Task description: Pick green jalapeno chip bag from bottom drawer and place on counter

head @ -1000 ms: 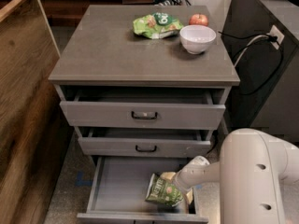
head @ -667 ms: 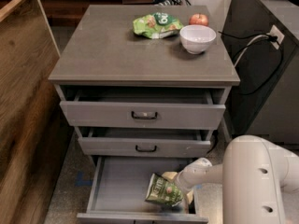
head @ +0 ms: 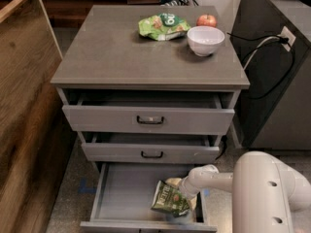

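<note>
Arm (head: 216,178) reaches low, end effector (head: 183,192) in bottom drawer (head: 126,193) at green jalapeno chip bag (head: 167,199), grip can't tell

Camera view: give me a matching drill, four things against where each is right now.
1 jalapeno bag
2 bowl
3 apple
4 end effector

A counter, behind the bowl
B bottom drawer, right side
C at the jalapeno bag, reaching in from the right
D counter, in front of the apple

Pairs: 1-B, 2-D, 3-A, 4-C
</note>
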You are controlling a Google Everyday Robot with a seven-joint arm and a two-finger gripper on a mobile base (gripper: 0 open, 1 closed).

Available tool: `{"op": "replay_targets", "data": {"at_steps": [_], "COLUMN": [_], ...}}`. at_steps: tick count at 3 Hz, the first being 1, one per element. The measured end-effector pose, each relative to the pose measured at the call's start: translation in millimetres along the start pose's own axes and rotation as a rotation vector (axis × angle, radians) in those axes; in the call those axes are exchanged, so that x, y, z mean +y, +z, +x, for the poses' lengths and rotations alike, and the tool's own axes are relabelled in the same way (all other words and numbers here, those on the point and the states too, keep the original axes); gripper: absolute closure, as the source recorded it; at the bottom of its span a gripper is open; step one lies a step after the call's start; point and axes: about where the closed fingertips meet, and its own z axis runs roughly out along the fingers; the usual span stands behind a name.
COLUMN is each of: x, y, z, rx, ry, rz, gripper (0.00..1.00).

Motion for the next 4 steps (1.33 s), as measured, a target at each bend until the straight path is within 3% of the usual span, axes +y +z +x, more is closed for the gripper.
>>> {"op": "replay_targets", "data": {"at_steps": [2,4], "x": [-9,-8], "y": [22,40], "z": [1,-3], "rx": [-0.066,-0.144], "ry": [-0.006,0.002], "rz": [-0.010,-0.076], "gripper": [0.00,0.00]}}
